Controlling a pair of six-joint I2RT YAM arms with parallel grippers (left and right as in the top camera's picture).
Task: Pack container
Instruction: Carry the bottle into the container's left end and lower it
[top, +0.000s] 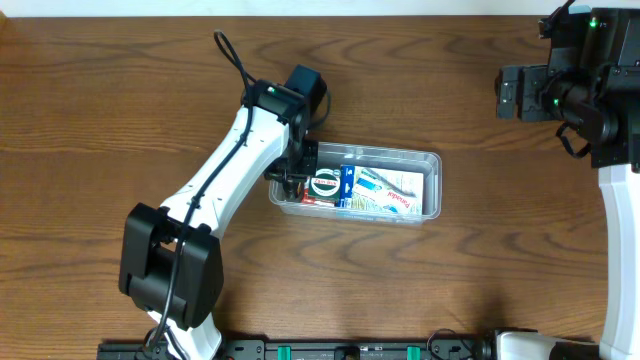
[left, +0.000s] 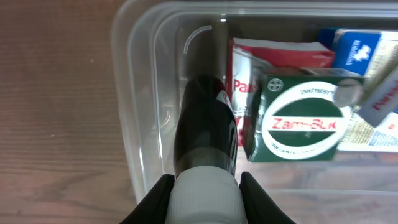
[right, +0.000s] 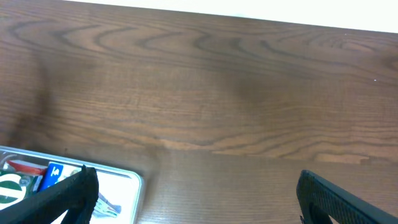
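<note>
The clear plastic container (top: 432, 170) lies mid-table and holds a green and white round-labelled box (top: 325, 184), a blue and white box (top: 350, 180) and a red and white box (top: 395, 205). My left gripper (top: 290, 178) is at the container's left end, shut on the white cap of a dark bottle (left: 205, 134). The bottle lies in the container's left end (left: 143, 93), beside the green box (left: 303, 127). My right gripper (right: 199, 196) is open and empty, raised at the far right (top: 520, 90), away from the container (right: 127, 180).
Bare brown wooden table (top: 120, 90) surrounds the container. The right arm's base (top: 625, 250) stands at the front edge, towards the right. A black rail (top: 330, 350) runs along the front edge.
</note>
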